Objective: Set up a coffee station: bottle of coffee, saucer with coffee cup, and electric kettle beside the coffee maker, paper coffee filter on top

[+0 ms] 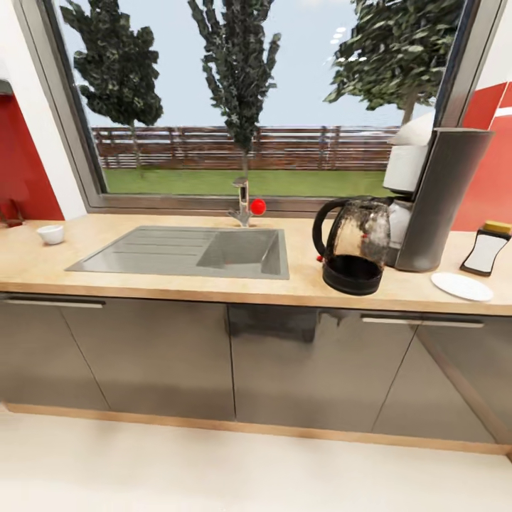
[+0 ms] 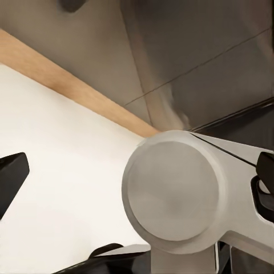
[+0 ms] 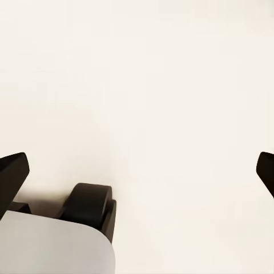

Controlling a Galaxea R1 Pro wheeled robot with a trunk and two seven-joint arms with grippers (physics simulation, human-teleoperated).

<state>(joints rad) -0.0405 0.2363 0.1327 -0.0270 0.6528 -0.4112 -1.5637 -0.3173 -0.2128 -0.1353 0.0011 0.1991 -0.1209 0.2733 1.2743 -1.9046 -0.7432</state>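
The electric kettle (image 1: pixel 353 245) hides the coffee maker's (image 1: pixel 434 199) carafe. The worktop (image 1: pixel 213 281) runs off both picture edges. Each pincer's fingertips are cropped in the wrist views.

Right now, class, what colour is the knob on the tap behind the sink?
Red. The knob on the tap shows best in the head view.

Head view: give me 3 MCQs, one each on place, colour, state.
1. Where is the coffee cup?
A. on the saucer
B. far left of the countertop, beyond the sink
C. in the sink

2. What colour is the cap on the bottle of coffee?
A. yellow-gold
B. red
C. white

3. What is on the saucer?
A. a cup
B. the bottle
C. nothing

Key: 1 B, the cup sits alone left of the sink. 2 A, a gold cap tops the pale label. 3 C, the plate lies bare in front of the coffee maker, right of the electric kettle.
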